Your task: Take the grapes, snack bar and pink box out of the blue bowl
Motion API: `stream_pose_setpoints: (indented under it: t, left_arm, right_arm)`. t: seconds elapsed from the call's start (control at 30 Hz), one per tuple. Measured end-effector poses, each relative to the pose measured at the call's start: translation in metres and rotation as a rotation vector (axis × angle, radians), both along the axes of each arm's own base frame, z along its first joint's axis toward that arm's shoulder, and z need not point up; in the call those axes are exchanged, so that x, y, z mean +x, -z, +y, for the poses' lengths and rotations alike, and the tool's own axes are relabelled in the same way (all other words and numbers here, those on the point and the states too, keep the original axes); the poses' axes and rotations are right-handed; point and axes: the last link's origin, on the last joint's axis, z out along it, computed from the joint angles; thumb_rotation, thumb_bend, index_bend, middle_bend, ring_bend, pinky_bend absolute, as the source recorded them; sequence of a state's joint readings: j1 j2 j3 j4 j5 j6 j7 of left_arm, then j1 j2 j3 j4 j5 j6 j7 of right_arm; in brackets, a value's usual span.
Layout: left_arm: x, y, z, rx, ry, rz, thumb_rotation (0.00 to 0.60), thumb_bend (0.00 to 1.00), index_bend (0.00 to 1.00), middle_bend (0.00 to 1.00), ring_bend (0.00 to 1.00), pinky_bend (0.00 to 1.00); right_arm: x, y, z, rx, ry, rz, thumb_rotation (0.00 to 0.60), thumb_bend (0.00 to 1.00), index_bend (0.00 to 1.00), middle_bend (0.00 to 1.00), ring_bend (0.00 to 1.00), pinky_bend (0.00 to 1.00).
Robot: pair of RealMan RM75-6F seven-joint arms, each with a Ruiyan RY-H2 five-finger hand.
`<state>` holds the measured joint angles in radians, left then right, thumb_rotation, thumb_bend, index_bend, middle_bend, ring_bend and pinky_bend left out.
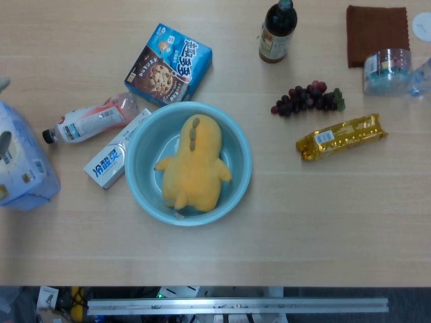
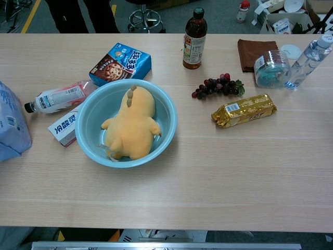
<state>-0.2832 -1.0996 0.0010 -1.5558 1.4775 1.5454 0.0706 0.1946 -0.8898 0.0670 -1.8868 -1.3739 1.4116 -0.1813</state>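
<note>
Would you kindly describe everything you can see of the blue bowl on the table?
The blue bowl is round, light blue and smooth, plastic by the look of it. It stands upright on the wooden table, left of centre. A yellow plush toy lies inside, filling most of the basin. A white toothpaste box lies against its left rim, and a cookie box sits just behind it. No hand is near it.

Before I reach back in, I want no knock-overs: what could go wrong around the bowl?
The pink-and-white box lies touching the blue bowl at its left rim, so nudging either could shift both. The pink bottle lies on its side just beyond and may roll. The grapes and snack bar sit close together, so a wide sweep might drag them.
</note>
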Motion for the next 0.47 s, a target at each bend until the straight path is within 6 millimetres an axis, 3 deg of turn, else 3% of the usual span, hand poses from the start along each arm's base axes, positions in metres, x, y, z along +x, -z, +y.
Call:
stream_pose_setpoints:
  t: [0.23,0.47]
  left_arm:
    - [-0.028,-0.009,-0.030,0.076,-0.146,0.026,0.600,0.30,0.16,0.17,0.19,0.38]
    - [-0.030,-0.012,-0.047,0.101,-0.187,0.071,0.600,0.30,0.16,0.17,0.19,0.37]
  right_arm:
    - [-0.010,0.000,0.019,-0.028,0.014,0.005,0.600,0.29,0.03,0.23,0.15,0.33]
    - [-0.010,0.003,0.023,-0.024,0.006,0.002,0.600,0.29,0.03,0.23,0.15,0.33]
